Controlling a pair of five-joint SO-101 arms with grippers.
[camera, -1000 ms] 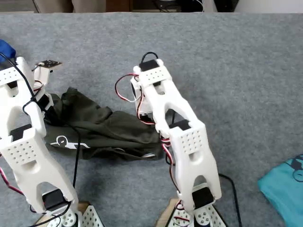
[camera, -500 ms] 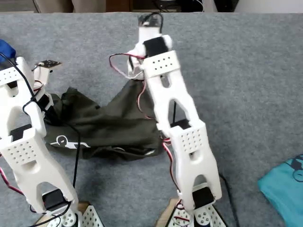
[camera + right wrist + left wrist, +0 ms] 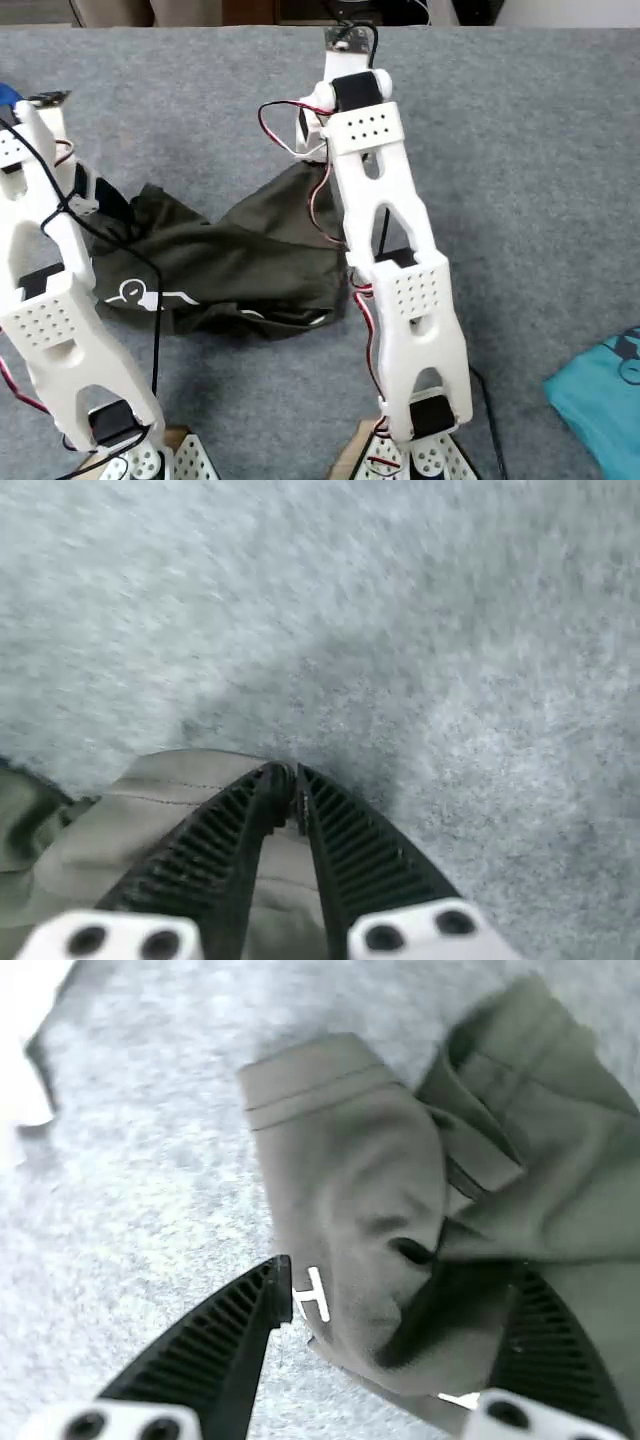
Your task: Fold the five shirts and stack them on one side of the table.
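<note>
High view with both wrist views. A dark olive shirt (image 3: 240,265) lies crumpled on the grey surface (image 3: 520,150), between the left arm (image 3: 50,300) and the right arm (image 3: 385,200). One corner is drawn up into a peak toward the right arm's wrist. In the right wrist view, the right gripper (image 3: 293,780) has its fingers pressed together on the hemmed edge of the shirt, pinching the fabric at their tips, with bare surface beyond. In the left wrist view, the left gripper (image 3: 400,1280) has its fingers spread wide to either side of a bunched fold of the same shirt. One fingertip (image 3: 278,1278) lies just beside the fabric's edge, next to a small white mark printed on the cloth, and the other finger is over the cloth. A second, teal shirt (image 3: 600,395) lies well apart from the olive one, at the near right edge of the surface.
</note>
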